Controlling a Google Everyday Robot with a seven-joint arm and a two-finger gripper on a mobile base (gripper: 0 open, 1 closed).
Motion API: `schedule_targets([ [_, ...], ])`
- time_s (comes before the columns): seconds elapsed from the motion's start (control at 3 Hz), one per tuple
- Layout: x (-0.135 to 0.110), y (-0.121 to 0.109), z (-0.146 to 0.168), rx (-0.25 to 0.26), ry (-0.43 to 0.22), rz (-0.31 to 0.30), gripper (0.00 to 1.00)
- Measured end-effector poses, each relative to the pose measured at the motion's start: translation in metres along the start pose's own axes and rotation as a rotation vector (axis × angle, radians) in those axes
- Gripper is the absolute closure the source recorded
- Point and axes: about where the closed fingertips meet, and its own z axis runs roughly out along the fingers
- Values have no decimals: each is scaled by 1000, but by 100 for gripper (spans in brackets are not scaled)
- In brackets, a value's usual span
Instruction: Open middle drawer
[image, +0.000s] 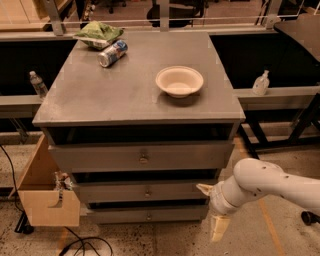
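On my left a cardboard box (47, 207) sits at the foot of the grey cabinet (135, 95). The middle drawer (110, 192) lies between the taller top front and the slim bottom one, with its brass knob (147, 192) at centre. At its right end I see the gripper (210, 212), fingers spread wide, one tip just beside the drawer's corner.

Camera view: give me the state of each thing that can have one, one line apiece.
Top drawer: shut.
Middle drawer: shut.
Bottom drawer: shut.
Gripper: open, low by the middle drawer's right end, holding nothing.
Can: lying on its side.
Bowl: upright, empty.
Bottle: upright.
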Motion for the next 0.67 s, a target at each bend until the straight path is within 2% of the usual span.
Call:
schedule_targets([
  [0.67,-20,-36,17,85,-33,-89,0],
])
